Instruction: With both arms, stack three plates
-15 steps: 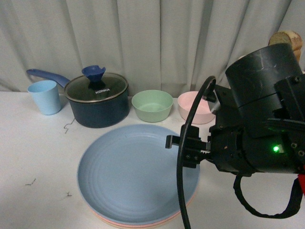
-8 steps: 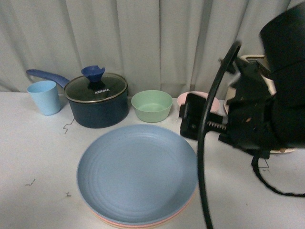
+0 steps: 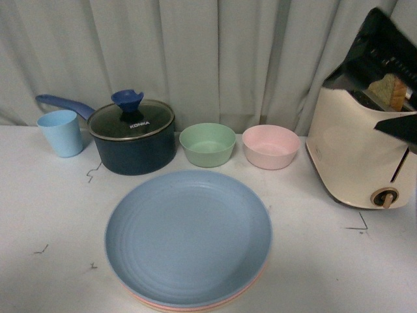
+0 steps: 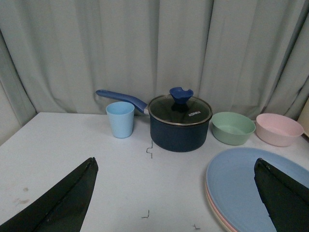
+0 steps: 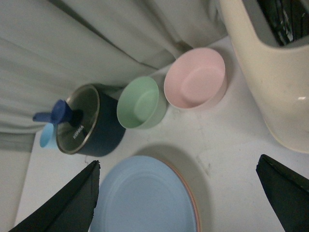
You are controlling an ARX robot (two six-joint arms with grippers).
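The plates lie in one stack at the table's front middle, the light blue plate on top. A thin pink rim peeks out beneath it; the cream plate's edge is too thin to make out. In the left wrist view the stack lies toward one finger, and my left gripper hangs open above bare table beside it. My right gripper is open high up by the toaster, holding nothing. Only a black piece of the right arm shows in the front view.
Behind the stack stand a light blue cup, a dark blue lidded pot, a green bowl and a pink bowl. A cream toaster holding bread stands at the right. A curtain closes the back.
My right arm has risen and swung off to the right from over the stack's right side, uncovering the pink bowl and the toaster. The plates have not moved.
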